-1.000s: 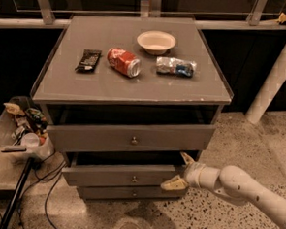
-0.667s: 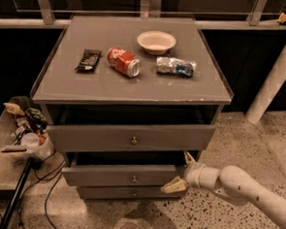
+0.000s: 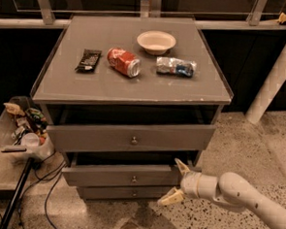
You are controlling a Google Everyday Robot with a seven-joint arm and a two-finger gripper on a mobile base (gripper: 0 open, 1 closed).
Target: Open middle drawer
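The middle drawer [image 3: 115,176] is a grey front of medium height with a small round knob [image 3: 134,179]. It stands out slightly from the cabinet, with a dark gap above it. My gripper [image 3: 175,182] is at the right end of this drawer front. It is open, with one finger [image 3: 181,166] at the front's top edge and the other lower and in front. The pale arm [image 3: 235,192] reaches in from the lower right.
The taller top drawer [image 3: 132,137] above is also pulled out a little. The thin bottom drawer [image 3: 123,193] sits below. On the cabinet top [image 3: 110,87] lie a bowl [image 3: 156,41], a red can [image 3: 123,62], a dark snack bar [image 3: 88,60] and a crumpled bag [image 3: 176,67]. A cluttered bin [image 3: 23,128] and cables are at the left.
My gripper has shifted slightly down and to the left at the right end of the middle drawer. The drawers look unmoved.
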